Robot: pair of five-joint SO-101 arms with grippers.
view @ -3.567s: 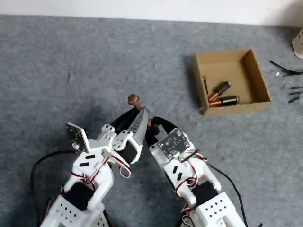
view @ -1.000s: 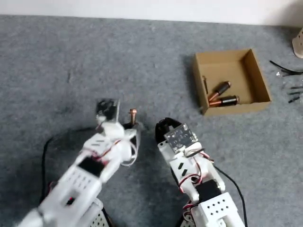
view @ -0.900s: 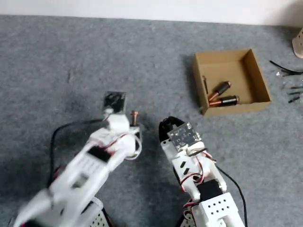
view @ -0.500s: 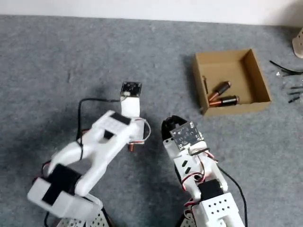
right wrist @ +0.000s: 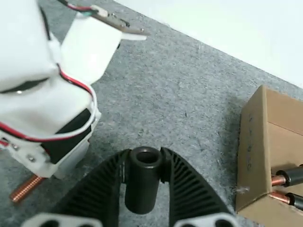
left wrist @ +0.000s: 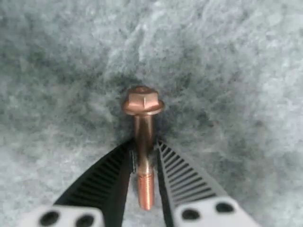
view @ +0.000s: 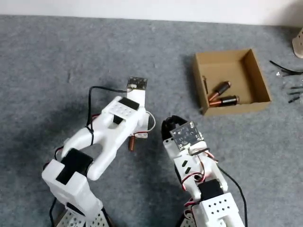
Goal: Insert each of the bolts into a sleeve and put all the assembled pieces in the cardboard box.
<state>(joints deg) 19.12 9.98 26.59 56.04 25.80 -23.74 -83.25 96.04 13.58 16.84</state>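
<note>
Left wrist view: ribbed jaws pinch coppery hex-head bolt (left wrist: 144, 137).

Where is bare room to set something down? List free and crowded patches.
Free: the mat beyond the left arm to the wall; the mat between the right arm and the cardboard box. Crowded: between the bolt in the left gripper and the sleeve in the right gripper.

No legible text, number or sign; faint print on the box (right wrist: 250, 156) wall cannot be read.
</note>
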